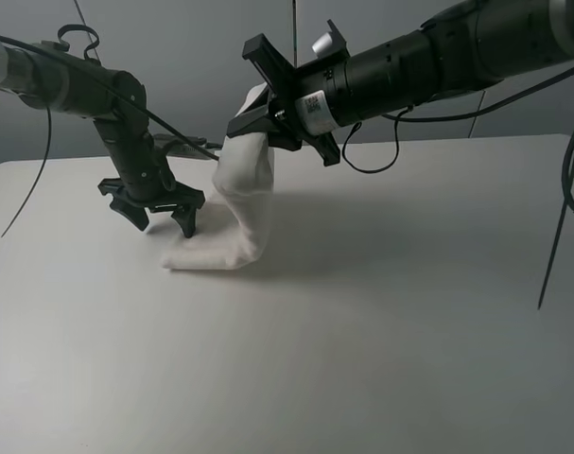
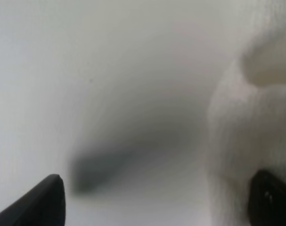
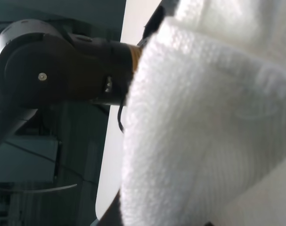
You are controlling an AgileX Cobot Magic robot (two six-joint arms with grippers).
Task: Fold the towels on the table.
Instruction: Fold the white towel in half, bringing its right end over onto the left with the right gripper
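Plain white table (image 1: 381, 359), white towel (image 1: 241, 213) with lower end resting on it, rest raised

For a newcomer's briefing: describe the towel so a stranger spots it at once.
Start at the large white table filling the view. Left of its middle, between two black arms, is the towel: top hanging from the jaws of the right arm, lower end on the tabletop. It is the only soft white cloth; its neighbours are rigid and black.
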